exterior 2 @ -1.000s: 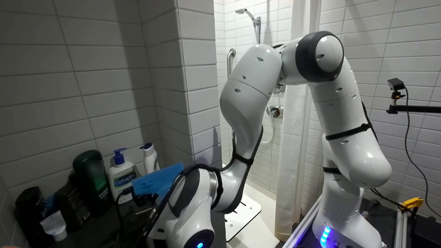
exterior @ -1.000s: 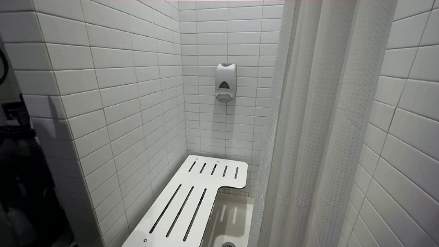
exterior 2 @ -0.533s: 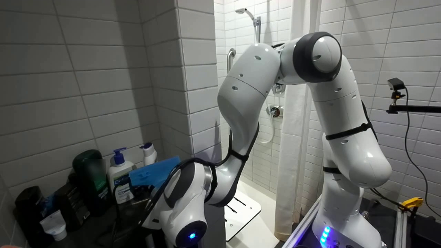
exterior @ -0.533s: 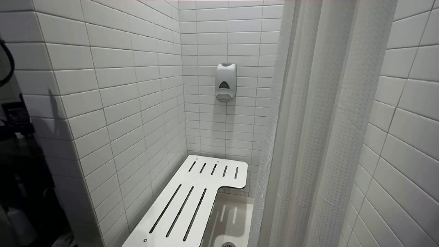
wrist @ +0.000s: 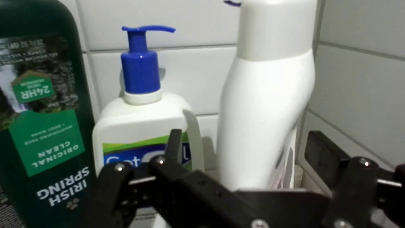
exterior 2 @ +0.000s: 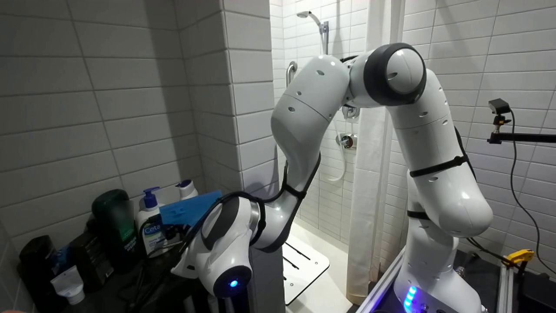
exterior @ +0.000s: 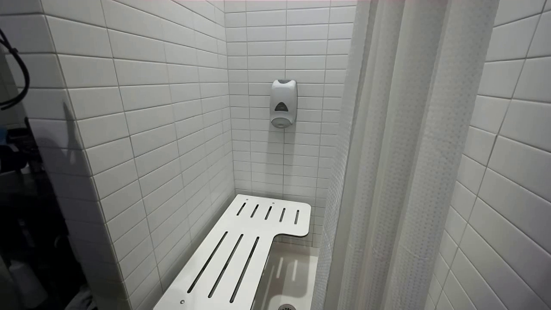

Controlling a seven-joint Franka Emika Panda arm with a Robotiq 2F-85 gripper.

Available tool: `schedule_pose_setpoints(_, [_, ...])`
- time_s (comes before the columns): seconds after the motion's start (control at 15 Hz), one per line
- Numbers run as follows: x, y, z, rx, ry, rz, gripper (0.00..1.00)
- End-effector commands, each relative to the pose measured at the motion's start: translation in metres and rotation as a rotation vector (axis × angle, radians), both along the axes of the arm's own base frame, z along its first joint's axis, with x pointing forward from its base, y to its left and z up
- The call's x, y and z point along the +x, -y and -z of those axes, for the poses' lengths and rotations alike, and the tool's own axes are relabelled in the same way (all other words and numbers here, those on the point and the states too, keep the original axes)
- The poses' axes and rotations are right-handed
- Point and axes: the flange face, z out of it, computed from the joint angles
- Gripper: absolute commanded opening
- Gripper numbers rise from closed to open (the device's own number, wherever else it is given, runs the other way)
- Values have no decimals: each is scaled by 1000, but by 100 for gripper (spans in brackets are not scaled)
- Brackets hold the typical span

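A dark tabletop (exterior 2: 108, 290), seen in an exterior view, carries an upside-down Irish Spring body wash bottle (wrist: 41, 136), a blue-pump Cetaphil bottle (wrist: 139, 122), a purple-topped white bottle (wrist: 265, 110), a white squeeze tube (exterior 2: 68, 283) and dark containers (exterior 2: 90, 259)

White bottle (wrist: 265, 110) runs off wrist view's top edge, base hidden behind gripper (wrist: 246, 144). Green bottle (wrist: 41, 117) gets cropped at left; pump bottle (wrist: 145, 126) is part-blocked too. In an exterior view, bench (exterior: 252, 227) and curtain (exterior: 400, 150) run off the bottom, cable (exterior: 27, 79) off left.
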Motion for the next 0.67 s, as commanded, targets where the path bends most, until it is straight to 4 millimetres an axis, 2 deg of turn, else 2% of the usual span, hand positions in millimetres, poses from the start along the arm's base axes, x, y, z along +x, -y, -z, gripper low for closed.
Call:
schedule_pose_setpoints(0.0, [19, 1, -4, -7, -2, -10, 100])
schedule_pose_setpoints(0.2, [27, 4, -4, -3, -11, -10, 100])
schedule_pose_setpoints(0.27, [28, 5, -4, -5, -14, -11, 82])
schedule_pose_setpoints(0.53, [28, 4, 1, 2, -45, -22, 53])
schedule_pose_setpoints(0.6, [28, 4, 2, 4, -52, -25, 43])
